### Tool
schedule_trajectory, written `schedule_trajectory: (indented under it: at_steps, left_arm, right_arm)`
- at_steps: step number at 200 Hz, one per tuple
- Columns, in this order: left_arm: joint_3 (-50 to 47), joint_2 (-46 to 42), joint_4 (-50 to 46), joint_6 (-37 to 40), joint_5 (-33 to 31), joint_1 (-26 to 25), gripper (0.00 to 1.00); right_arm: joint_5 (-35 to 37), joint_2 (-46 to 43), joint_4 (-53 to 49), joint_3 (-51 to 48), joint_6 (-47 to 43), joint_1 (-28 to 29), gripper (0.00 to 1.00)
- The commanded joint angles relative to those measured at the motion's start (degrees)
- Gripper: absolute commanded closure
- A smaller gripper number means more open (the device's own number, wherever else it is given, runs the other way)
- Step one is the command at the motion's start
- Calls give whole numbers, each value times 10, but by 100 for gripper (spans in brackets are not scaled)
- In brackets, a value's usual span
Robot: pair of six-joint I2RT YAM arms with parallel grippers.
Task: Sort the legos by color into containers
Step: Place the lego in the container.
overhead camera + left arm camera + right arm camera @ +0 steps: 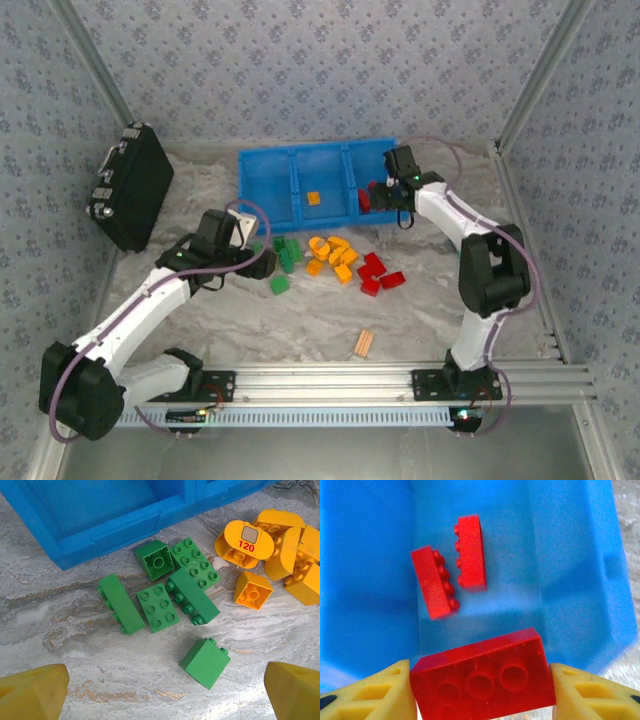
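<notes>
A lab test cell: patterned backdrop walls [300, 70], an aluminium frame [350, 380], and two robot arms [140, 310] bolted at the counter's [300, 325] edge.

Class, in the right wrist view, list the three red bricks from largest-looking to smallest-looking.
1. Nearest red brick: largest, but closeness to the camera exaggerates it.
2-3. Higher red brick and lower red brick, both in the blue bin: look alike, so unranked.

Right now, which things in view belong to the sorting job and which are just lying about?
Job: green legos, orange-yellow legos, red legos, blue bin, red brick in the right claw.
Lying about: black case, striped flat piece.
</notes>
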Motion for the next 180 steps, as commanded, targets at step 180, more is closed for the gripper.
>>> schedule_trajectory:
  at_steps: [180]
  left_arm:
    - [23,15,-12,31,-15,11,0]
  right_arm:
    - [-30,299,-13,347,-4,-32,39]
